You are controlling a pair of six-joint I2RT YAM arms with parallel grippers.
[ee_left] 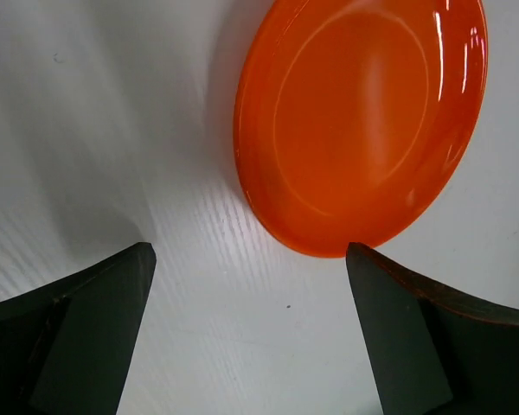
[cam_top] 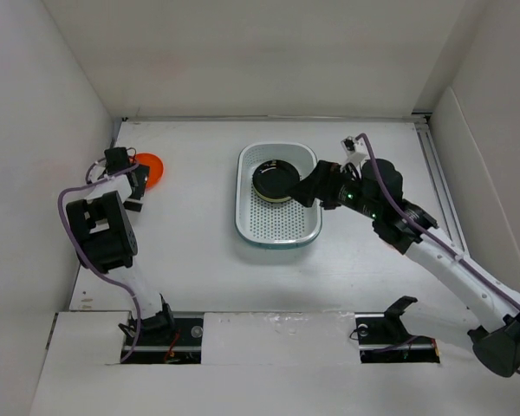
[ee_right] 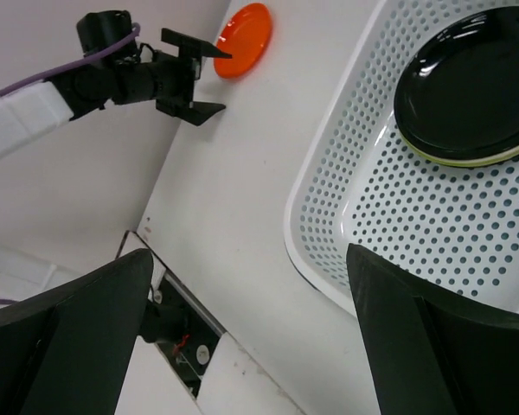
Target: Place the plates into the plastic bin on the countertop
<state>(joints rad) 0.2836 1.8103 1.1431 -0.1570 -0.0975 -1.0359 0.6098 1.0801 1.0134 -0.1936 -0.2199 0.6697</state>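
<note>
I see my left gripper [ee_left: 249,251] spread wide before the glossy orange plate [ee_left: 363,121]. My right gripper [ee_right: 249,255] is spread too, over the perforated bin [ee_right: 333,173].

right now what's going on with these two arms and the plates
Two robot arms are putting plates into a white bin. A black plate already lies inside it, stacked on a pale plate. The right arm's fingers hang open and empty over the bin's right edge. The left arm's fingers are open too, pointed at an orange plate that lies at the far left of the counter, not yet gripped.
</note>
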